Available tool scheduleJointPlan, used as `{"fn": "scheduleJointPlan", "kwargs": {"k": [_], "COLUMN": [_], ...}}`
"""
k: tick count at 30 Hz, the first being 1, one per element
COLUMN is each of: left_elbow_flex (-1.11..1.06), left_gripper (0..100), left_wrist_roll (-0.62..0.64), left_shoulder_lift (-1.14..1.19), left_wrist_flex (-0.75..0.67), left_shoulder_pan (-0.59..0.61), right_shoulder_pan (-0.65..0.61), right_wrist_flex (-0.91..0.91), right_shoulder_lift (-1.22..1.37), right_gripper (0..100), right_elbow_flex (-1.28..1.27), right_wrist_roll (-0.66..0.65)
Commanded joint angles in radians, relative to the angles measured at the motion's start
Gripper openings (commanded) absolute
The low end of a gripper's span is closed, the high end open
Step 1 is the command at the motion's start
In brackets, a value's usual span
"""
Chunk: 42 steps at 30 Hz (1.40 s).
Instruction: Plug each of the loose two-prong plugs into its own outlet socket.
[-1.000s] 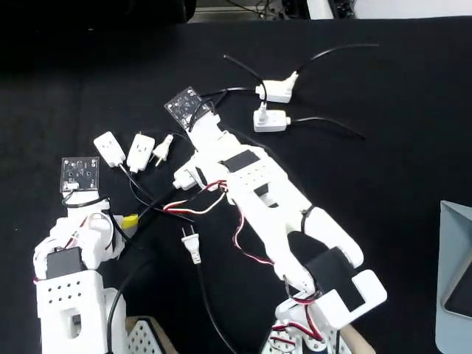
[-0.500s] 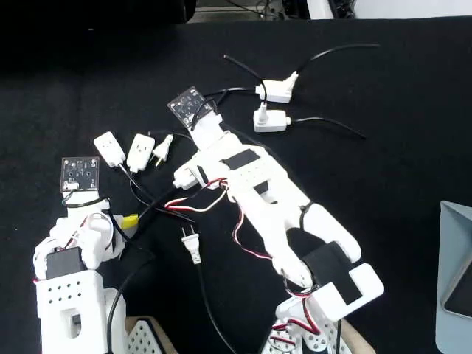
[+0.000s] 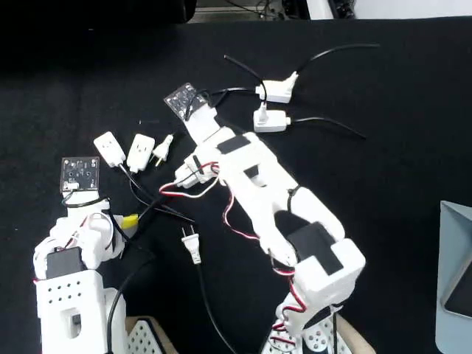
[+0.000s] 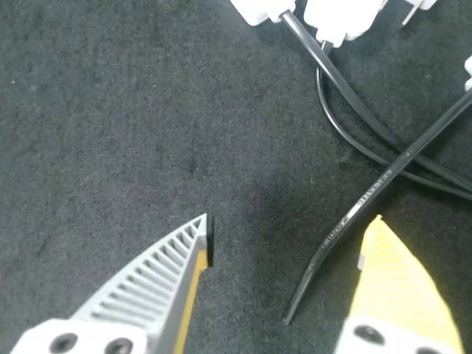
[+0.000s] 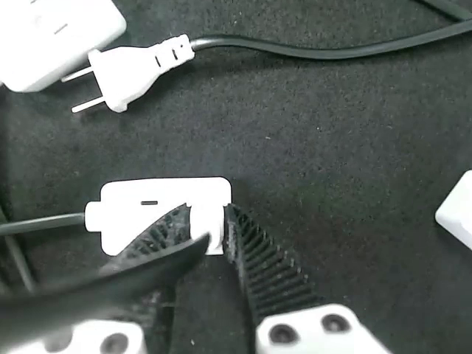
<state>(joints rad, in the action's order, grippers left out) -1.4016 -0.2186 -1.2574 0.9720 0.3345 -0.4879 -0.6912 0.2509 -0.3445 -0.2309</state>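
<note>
**While Plugs Lie Loose, Much Is Left**

The right gripper (image 5: 209,221) is pinched shut at the end of a white plastic socket block (image 5: 147,210). The left gripper (image 4: 291,243) is spread wide over the black cloth table (image 4: 110,110). One white two-prong plug (image 3: 190,243) lies unplugged, lower middle of the high view.

One socket (image 3: 108,148) is laid at nine o'clock of a second socket (image 3: 140,152), a plug (image 3: 164,150) at its three o'clock, another plug (image 3: 191,244) at its five o'clock.
</note>
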Motion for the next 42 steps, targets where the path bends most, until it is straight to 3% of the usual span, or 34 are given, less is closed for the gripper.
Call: {"fn": "scheduleJointPlan", "kwargs": {"k": [1, 6, 15, 20, 27, 36, 42], "left_elbow_flex": [0.004, -0.004, -0.005, -0.005, -0.005, -0.004, 0.016], "left_gripper": [32, 32, 32, 32, 32, 32, 32], "left_wrist_roll": [0.005, 0.005, 0.005, 0.005, 0.005, 0.006, 0.034], "left_shoulder_lift": [-0.009, -0.009, -0.009, -0.009, -0.009, -0.009, -0.011], "left_wrist_flex": [0.005, -0.002, -0.002, -0.002, -0.002, -0.002, -0.003], "left_shoulder_pan": [-0.010, -0.008, -0.012, -0.012, -0.012, -0.005, 0.053], "right_shoulder_pan": [0.009, 0.049, 0.269, 0.328, 0.350, 0.232, 0.084], "right_wrist_flex": [-0.041, -0.029, 0.255, 0.394, 0.253, -0.032, -0.066], "right_shoulder_lift": [0.030, -0.036, -0.077, -0.001, 0.099, -0.216, -0.456], "right_gripper": [1.1, 1.1, 1.1, 1.3, 17.9, 18.0, 18.0], "right_elbow_flex": [0.012, 0.028, 0.033, 0.067, 0.232, 0.151, -0.074], "right_wrist_roll": [0.009, 0.009, 0.002, 0.000, 0.008, 0.011, 0.124]}}
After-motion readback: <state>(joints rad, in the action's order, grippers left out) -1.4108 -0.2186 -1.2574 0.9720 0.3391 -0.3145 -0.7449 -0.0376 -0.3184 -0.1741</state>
